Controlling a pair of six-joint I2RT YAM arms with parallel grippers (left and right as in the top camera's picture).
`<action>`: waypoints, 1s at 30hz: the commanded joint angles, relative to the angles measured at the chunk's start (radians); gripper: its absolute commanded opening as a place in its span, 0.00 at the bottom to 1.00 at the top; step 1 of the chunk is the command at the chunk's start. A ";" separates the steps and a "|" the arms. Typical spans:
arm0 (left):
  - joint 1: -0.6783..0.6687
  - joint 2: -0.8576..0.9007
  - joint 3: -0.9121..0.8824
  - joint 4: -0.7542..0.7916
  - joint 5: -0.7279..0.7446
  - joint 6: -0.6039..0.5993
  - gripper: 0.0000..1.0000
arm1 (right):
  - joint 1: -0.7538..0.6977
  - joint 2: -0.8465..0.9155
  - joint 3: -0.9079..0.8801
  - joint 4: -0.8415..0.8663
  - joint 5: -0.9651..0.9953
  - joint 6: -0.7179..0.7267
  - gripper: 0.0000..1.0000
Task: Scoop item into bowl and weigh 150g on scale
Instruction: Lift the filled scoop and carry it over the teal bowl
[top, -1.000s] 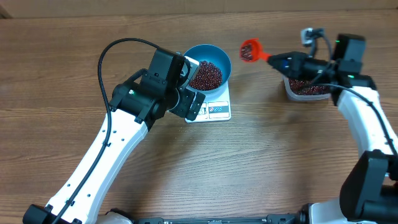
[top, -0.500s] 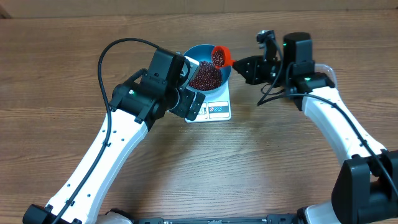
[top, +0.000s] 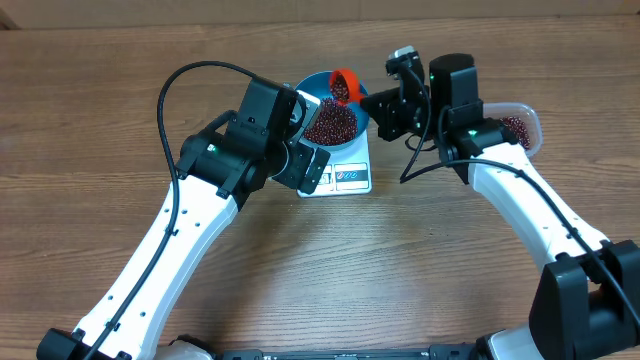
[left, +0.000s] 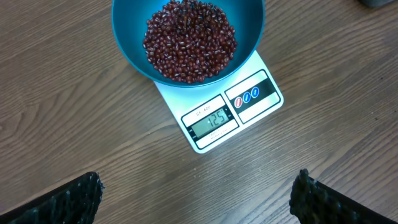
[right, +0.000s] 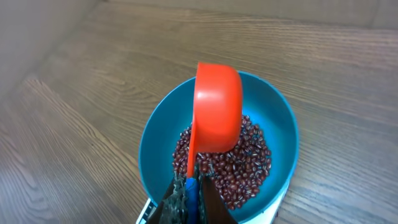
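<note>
I count one blue bowl (left: 127, 25), one white scale (left: 214, 118) under it, one orange scoop (right: 217, 106) and one clear tub (top: 535, 120). There are two arms. The bowl sits on the scale and holds a heap of red-brown beans (left: 189, 40); the display reads 125. More beans lie in the tub, well to the right and partly hidden behind my right arm. My right hand (right: 189, 193) is clamped on the scoop's handle, with the scoop tilted over the bowl. My left hand (left: 196, 196) hangs above the scale with its fingers spread wide, holding nothing. The surface (top: 400, 260) is brown wood grain. Of the room I see only a paler strip along the far edge.
</note>
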 joint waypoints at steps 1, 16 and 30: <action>0.004 -0.002 0.016 0.002 0.011 0.019 1.00 | 0.014 0.008 0.029 0.011 0.024 -0.085 0.04; 0.005 -0.002 0.016 0.002 0.011 0.019 1.00 | 0.018 0.014 0.029 0.020 0.048 -0.082 0.04; 0.005 -0.002 0.016 0.002 0.011 0.019 1.00 | 0.018 0.014 0.029 0.029 0.048 -0.082 0.04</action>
